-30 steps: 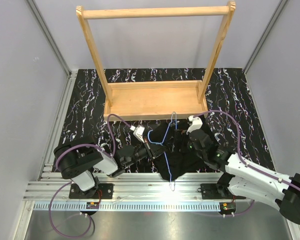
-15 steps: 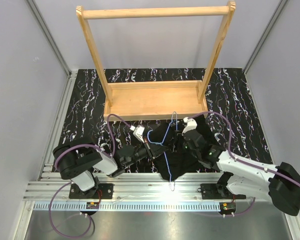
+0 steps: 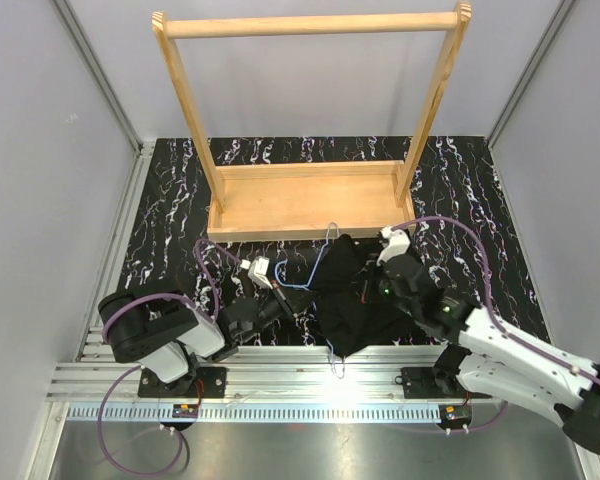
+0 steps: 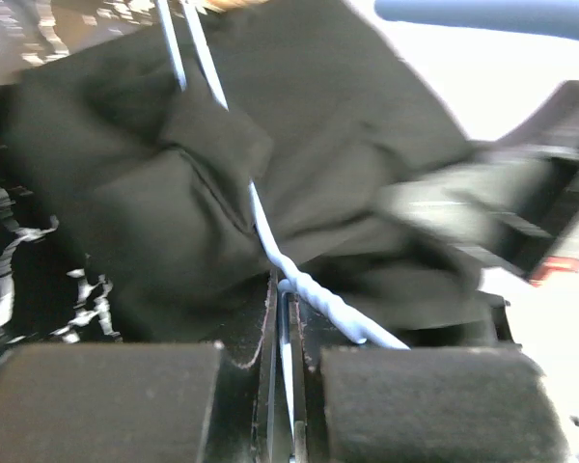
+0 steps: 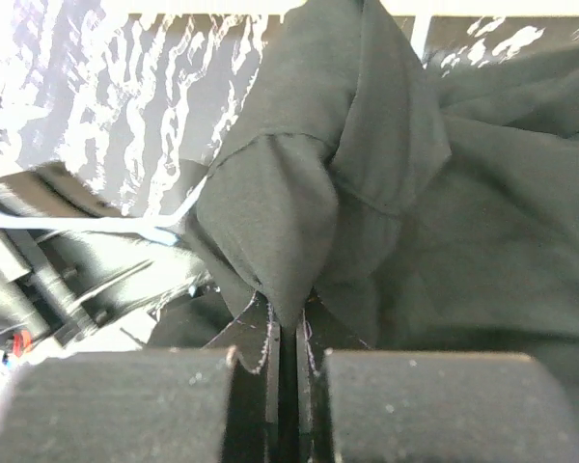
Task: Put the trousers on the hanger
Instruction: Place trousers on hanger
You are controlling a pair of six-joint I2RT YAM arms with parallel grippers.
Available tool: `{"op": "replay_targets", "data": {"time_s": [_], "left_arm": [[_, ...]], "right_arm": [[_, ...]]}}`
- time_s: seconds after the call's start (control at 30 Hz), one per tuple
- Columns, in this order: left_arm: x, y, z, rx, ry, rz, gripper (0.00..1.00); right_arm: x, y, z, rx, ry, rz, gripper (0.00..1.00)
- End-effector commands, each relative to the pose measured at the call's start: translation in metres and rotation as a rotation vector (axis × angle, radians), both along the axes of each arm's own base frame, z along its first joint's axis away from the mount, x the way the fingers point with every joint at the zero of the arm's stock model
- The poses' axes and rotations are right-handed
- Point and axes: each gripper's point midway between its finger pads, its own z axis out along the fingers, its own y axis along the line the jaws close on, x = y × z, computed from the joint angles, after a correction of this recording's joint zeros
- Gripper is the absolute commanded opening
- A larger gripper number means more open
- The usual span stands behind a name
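Observation:
The black trousers (image 3: 355, 300) lie crumpled on the marbled mat between my two arms, just in front of the wooden rack. The light-blue wire hanger (image 3: 298, 277) lies against their left side, its hook (image 3: 330, 232) pointing left. My left gripper (image 3: 283, 298) is shut on the hanger (image 4: 262, 227) wire near its twisted neck; the trousers (image 4: 154, 183) fill the view behind. My left gripper (image 4: 286, 299) has the wire between its pads. My right gripper (image 3: 368, 288) is shut on a raised fold of the trousers (image 5: 280, 212), which comes to a point between my right gripper (image 5: 288, 328) jaws.
A tall wooden rack (image 3: 310, 200) stands at the back, its top bar (image 3: 310, 22) high above the mat. Grey walls close in both sides. An aluminium rail (image 3: 280, 380) runs along the near edge. Purple cables loop off both arms.
My right gripper has shut on a fold of the trousers. My left gripper has drawn the hanger a little to the left, and its hook has shifted left too.

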Motion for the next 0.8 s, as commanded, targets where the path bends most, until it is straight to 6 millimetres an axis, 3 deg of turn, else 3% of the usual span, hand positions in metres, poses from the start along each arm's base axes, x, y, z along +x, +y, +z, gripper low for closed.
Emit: {"op": "replay_targets", "data": {"time_s": [0.0,0.17,0.33,0.43,0.6,0.73,0.77], "left_arm": [[0.018,0.02,0.072,-0.263,-0.138,0.14,0.0],[0.025,0.023,0.064,-0.264,-0.097,0.181,0.0],[0.027,0.023,0.061,-0.263,-0.085,0.194,0.0],[0.025,0.026,0.068,-0.279,-0.098,0.193,0.0],[0.023,0.027,0.08,-0.252,-0.133,0.183,0.0],[0.023,0.028,0.084,-0.097,-0.165,0.178,0.0],[0.026,0.028,0.094,-0.061,-0.203,0.182,0.0]], "right_arm": [[0.0,-0.03,0.049,-0.001,-0.086,-0.085,0.0],[-0.008,-0.055,0.076,-0.006,-0.128,-0.133,0.0],[-0.008,-0.079,0.083,-0.069,-0.157,-0.194,0.0],[-0.007,-0.086,0.077,-0.107,-0.155,-0.22,0.0],[-0.001,-0.089,0.048,-0.178,-0.126,-0.25,0.0],[0.01,-0.092,0.038,-0.216,-0.11,-0.298,0.0],[0.013,-0.093,0.033,-0.238,-0.093,-0.309,0.0]]}}
